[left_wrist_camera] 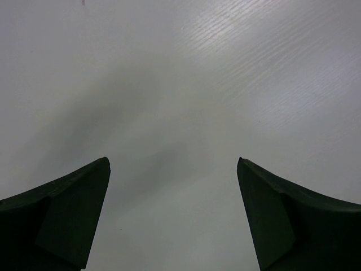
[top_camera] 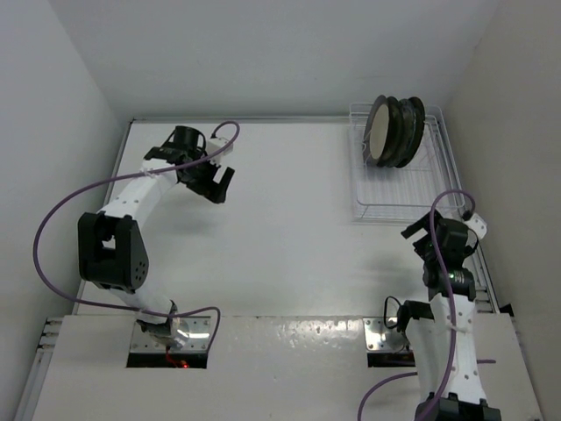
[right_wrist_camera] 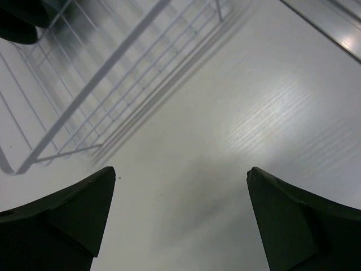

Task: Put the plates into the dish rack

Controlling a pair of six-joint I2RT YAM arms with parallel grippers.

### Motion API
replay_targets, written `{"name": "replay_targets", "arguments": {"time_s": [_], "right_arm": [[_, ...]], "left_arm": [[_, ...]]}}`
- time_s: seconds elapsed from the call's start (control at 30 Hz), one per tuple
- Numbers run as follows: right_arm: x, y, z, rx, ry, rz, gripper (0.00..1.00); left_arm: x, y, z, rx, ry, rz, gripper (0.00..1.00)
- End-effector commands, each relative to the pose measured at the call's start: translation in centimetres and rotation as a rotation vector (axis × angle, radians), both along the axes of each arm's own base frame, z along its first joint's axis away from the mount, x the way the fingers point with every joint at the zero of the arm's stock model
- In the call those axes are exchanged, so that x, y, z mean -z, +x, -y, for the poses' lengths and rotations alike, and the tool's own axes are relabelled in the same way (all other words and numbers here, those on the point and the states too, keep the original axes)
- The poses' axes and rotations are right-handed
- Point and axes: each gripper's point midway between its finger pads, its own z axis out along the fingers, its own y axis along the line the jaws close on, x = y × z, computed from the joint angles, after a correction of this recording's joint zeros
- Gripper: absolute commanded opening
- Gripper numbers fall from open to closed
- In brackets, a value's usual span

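The plates [top_camera: 394, 132] stand on edge, packed together at the far end of the dish rack [top_camera: 412, 197]; the leftmost shows its cream face, the others only dark rims. In the right wrist view the dish rack's wire floor [right_wrist_camera: 84, 96] fills the upper left, with a dark plate rim [right_wrist_camera: 17, 22] in the corner. My right gripper [top_camera: 419, 235] [right_wrist_camera: 180, 172] hangs open and empty just off the rack's near right corner. My left gripper [top_camera: 219, 186] [left_wrist_camera: 172, 164] is open and empty over bare table, far left of the rack.
White walls close in the table on the left, back and right. A metal rail [right_wrist_camera: 333, 28] runs along the table's right edge beside the rack. Purple cables loop from both arms [top_camera: 53, 219]. The arms' bases sit on the near mounting plate [top_camera: 289, 333].
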Motion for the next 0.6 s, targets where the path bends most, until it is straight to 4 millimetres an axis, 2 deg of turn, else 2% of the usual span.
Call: {"name": "replay_targets", "arguments": {"time_s": [0.0,0.07,0.17,0.47,0.5,0.57], "right_arm": [[1.9,-2.2,-0.2,0.075,0.062,-0.071,1.00],[2.6,-2.8,-0.3,0.089,0.078,-0.087,1.00],[2.8,-3.1,-0.4,0.103,0.085,-0.080,1.00],[1.9,-2.7,-0.1,0.174,0.128,-0.032,1.00],[2.3,-2.9,-0.1,0.180,0.136,-0.059,1.00],[1.7,-2.6,-0.2,0.179,0.142,-0.060,1.00]], "left_arm": [[0.4,0.2,-0.2,-0.011,0.014,0.015,1.00],[0.8,0.0,-0.4,-0.024,0.020,0.003,1.00],[0.3,-0.1,-0.4,-0.024,0.017,0.023,1.00],[0.3,-0.2,-0.4,-0.024,0.016,0.030,1.00],[0.3,-0.2,-0.4,-0.024,0.016,0.030,1.00],[0.3,-0.2,-0.2,-0.020,0.008,0.029,1.00]]}}
